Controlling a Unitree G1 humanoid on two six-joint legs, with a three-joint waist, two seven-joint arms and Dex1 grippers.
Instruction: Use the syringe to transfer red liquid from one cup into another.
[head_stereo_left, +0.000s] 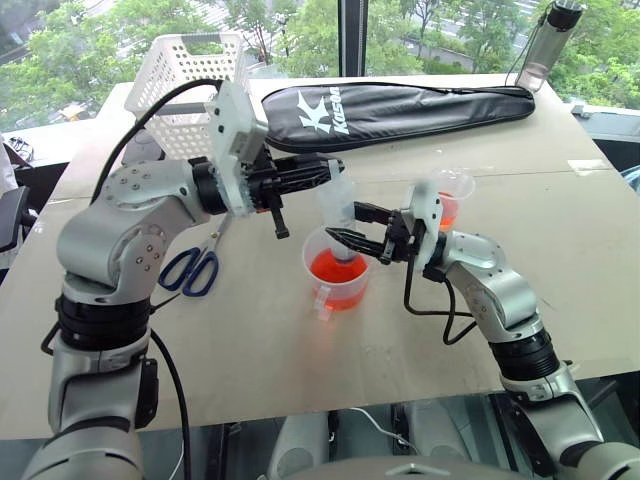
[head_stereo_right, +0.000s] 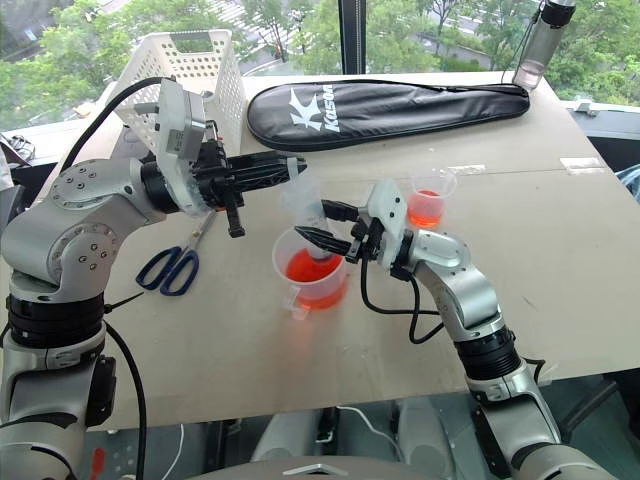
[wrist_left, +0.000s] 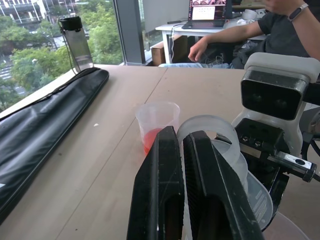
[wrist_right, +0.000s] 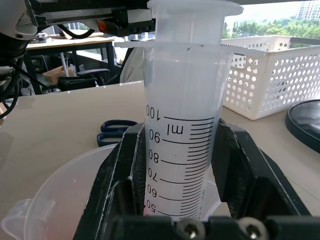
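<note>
The syringe (head_stereo_left: 338, 205) stands upright in the wide handled cup (head_stereo_left: 322, 290), its lower end down in the red liquid (head_stereo_left: 345, 270). My right gripper (head_stereo_left: 336, 237) comes in from the right and is shut on the syringe barrel (wrist_right: 185, 125), just above the cup's rim. Reaching level from the left, my left gripper (head_stereo_left: 330, 170) is shut, its fingers (wrist_left: 167, 165) lying against the white plunger top (wrist_left: 212, 131). I cannot tell whether they pinch it. The smaller cup (head_stereo_left: 452, 200) stands behind my right wrist with some red liquid in it.
Blue-handled scissors (head_stereo_left: 195, 268) lie left of the wide cup. A white perforated basket (head_stereo_left: 190, 75) and a long black bag (head_stereo_left: 400, 110) sit along the table's back. A clear bottle (head_stereo_left: 548, 40) stands at the back right corner. A person (wrist_left: 280, 20) sits at a desk beyond.
</note>
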